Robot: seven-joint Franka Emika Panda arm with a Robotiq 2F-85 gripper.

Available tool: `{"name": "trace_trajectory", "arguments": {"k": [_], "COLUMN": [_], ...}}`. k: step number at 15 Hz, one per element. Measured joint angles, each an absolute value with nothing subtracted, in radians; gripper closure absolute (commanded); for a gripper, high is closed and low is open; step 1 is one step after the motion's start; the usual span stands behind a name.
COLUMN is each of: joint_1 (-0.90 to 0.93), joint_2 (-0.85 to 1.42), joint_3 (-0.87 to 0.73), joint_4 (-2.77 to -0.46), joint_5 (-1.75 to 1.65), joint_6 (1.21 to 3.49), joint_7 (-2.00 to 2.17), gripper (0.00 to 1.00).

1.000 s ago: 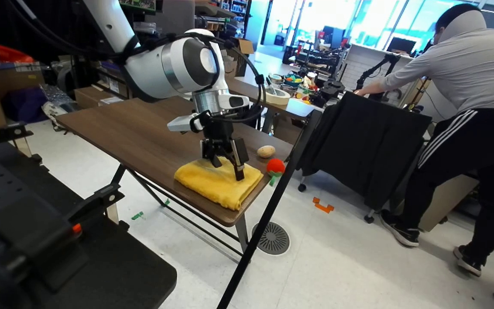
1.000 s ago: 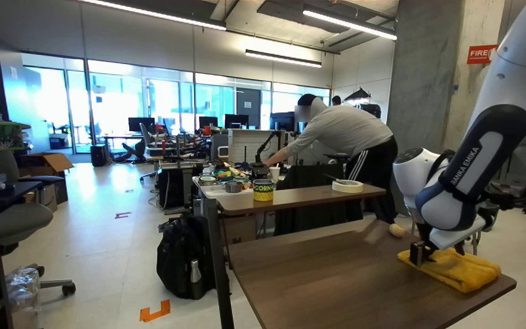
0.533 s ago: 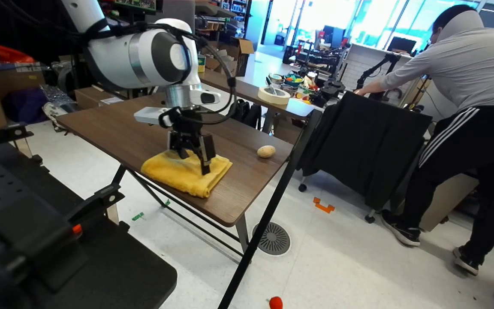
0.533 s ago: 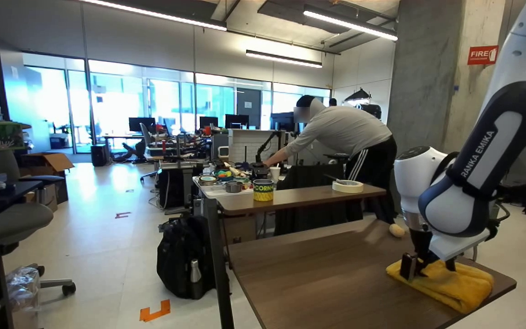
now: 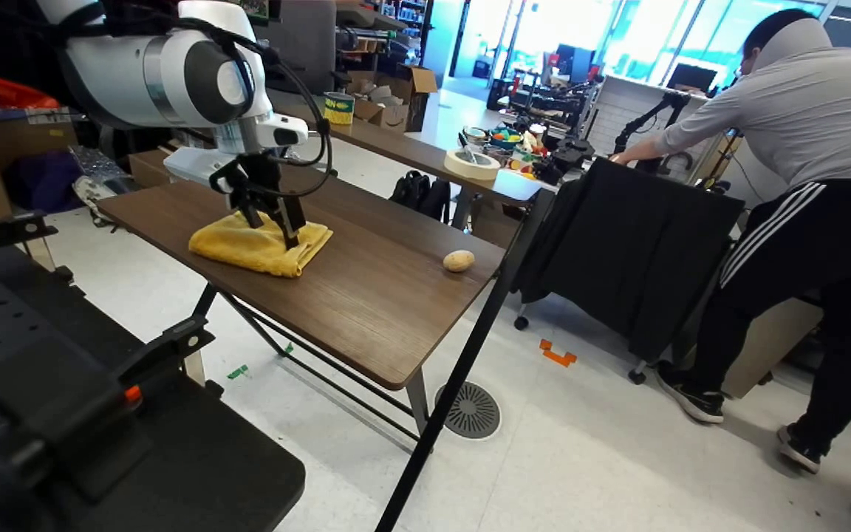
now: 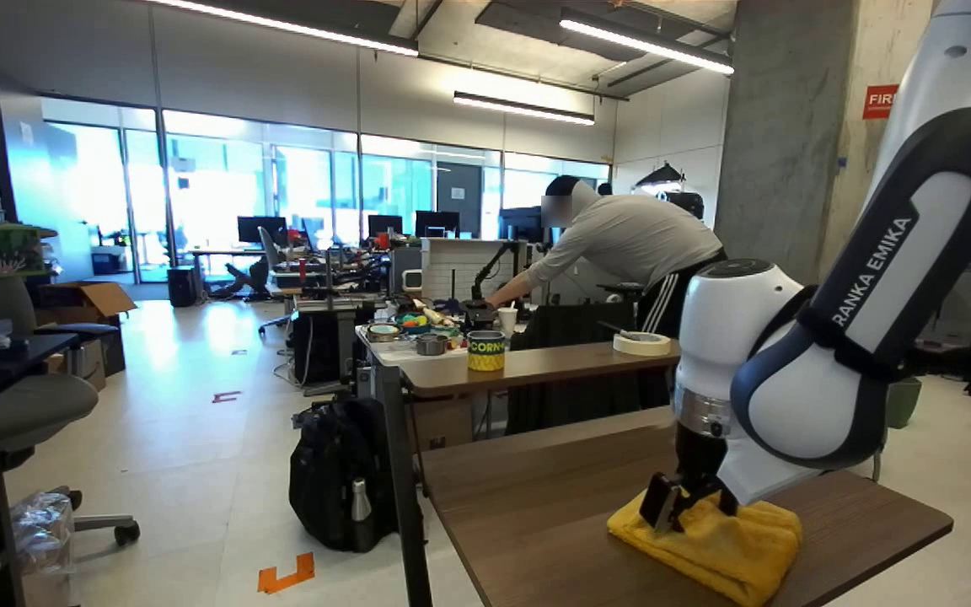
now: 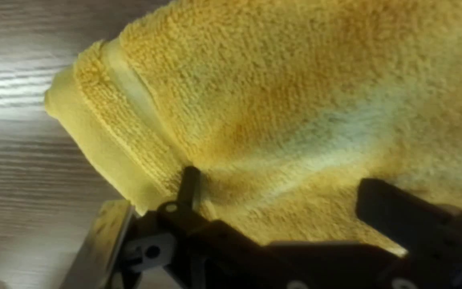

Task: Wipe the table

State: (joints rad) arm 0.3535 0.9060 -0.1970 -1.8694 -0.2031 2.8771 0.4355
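Note:
The table (image 5: pixel 374 303) has a dark brown wood-look top and thin black metal legs; its top also shows in an exterior view (image 6: pixel 553 497) and in the wrist view (image 7: pixel 18 168). A folded yellow cloth (image 5: pixel 241 250) lies flat on it, also in an exterior view (image 6: pixel 759 544). The cloth fills most of the wrist view (image 7: pixel 295 80). My gripper (image 5: pixel 272 234) points down onto the cloth, also in an exterior view (image 6: pixel 696 512). In the wrist view its fingers (image 7: pixel 278 182) are wide apart, with their tips at the cloth's surface and cloth between them.
A tan potato-like object (image 5: pixel 459 261) lies near the table's far corner. A narrower brown table (image 6: pixel 570 364) behind carries a corn can (image 6: pixel 485 352) and a tape roll (image 6: pixel 642 343). A black pole (image 5: pixel 455 384) passes the table's end. A person (image 5: pixel 810 133) leans beyond.
The gripper and cloth have slid together along the table, leftward in both exterior views. A red ball at the table's edge fell to the floor and is now out of view.

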Motion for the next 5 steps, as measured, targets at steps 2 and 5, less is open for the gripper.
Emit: {"name": "trace_trajectory", "arguments": {"k": [2, 5], "joint_1": [0.364, 0.347], "joint_2": [0.88, 0.757], "joint_3": [-0.175, -0.109], "joint_4": [-1.862, -1.89], "joint_5": [-0.176, -0.129], "joint_6": [2.902, 2.907], "joint_7": [0.419, 0.352], "gripper": [0.0, 0.0]}}
